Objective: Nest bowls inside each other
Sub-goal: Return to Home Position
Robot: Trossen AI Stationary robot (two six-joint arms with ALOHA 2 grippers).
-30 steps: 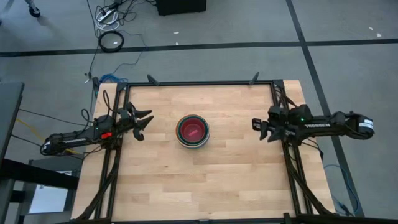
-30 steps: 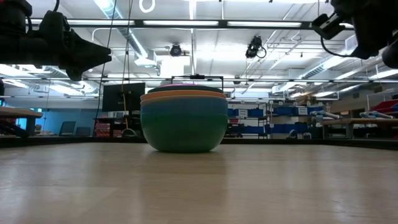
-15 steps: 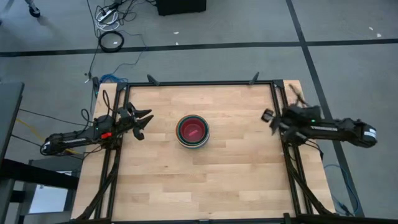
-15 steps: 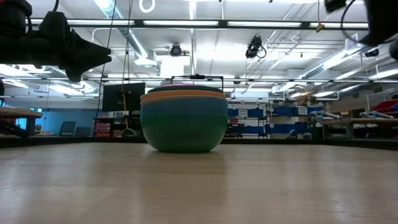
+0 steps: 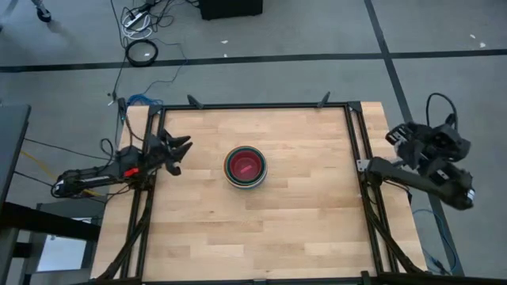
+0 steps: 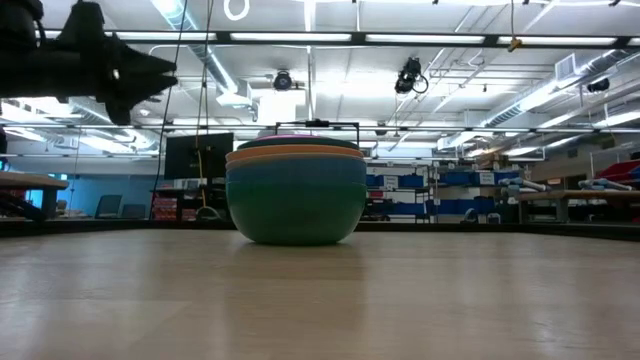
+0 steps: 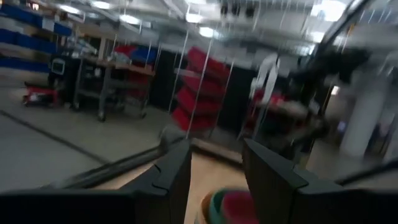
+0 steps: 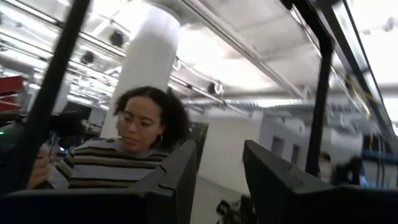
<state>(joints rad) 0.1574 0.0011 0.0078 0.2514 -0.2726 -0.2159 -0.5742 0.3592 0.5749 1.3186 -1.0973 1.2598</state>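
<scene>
The bowls (image 5: 245, 166) stand nested in one stack at the middle of the table, resting on the outermost bowl's base. From above the pink-red inside shows. The low view shows the bowls (image 6: 295, 200) with a teal outer wall and an orange rim above it. My left gripper (image 5: 180, 154) hovers open near the table's left edge, pointing at the stack, a good way short of it. The left wrist view shows the bowls (image 7: 233, 208) beyond its fingers. My right gripper (image 8: 217, 180) is open and empty, raised high beyond the table's right edge (image 5: 400, 136).
Black frame rails (image 5: 253, 105) run along the table's far, left and right edges. A person in a striped top (image 8: 118, 162) shows beyond the table in the right wrist view. Bare wood (image 5: 253, 229) surrounds the stack.
My right gripper has risen and drawn back past the table's right edge, rolling as it went, and has left the low view. My left gripper has stayed in place and tipped slightly upward. The bowls have not moved.
</scene>
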